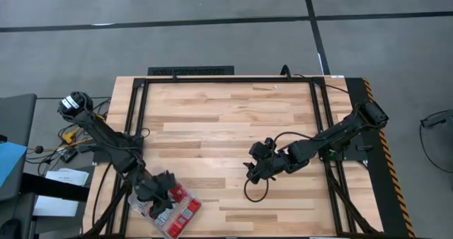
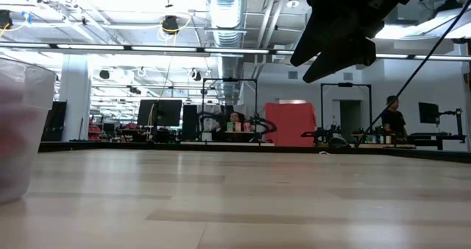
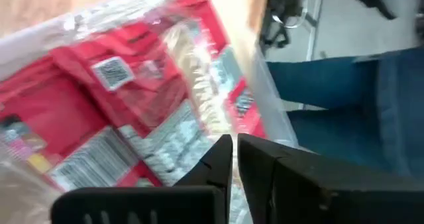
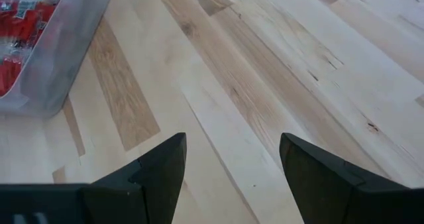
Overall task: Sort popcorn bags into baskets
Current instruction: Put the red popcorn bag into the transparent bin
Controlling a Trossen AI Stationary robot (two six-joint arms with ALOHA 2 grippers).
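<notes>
The clear plastic tray sits at the table's near left corner and holds several red popcorn bags with white panels. My left gripper hangs over the tray. In the left wrist view its fingers are shut just above the bags inside the clear wall. My right gripper is open above bare wood at the table's middle, with the tray off to its left. In the low view it hangs well above the tabletop. My left gripper points down into the tray with its shut fingertips close over the top bags. I cannot tell whether they touch a bag, and nothing shows between them.
Bare wood lies between the tray and the right gripper and toward the far edge. A dark cable loops in the air beside the right gripper. The tray shows blurred at the low view's left edge. People stand in the room beyond.
</notes>
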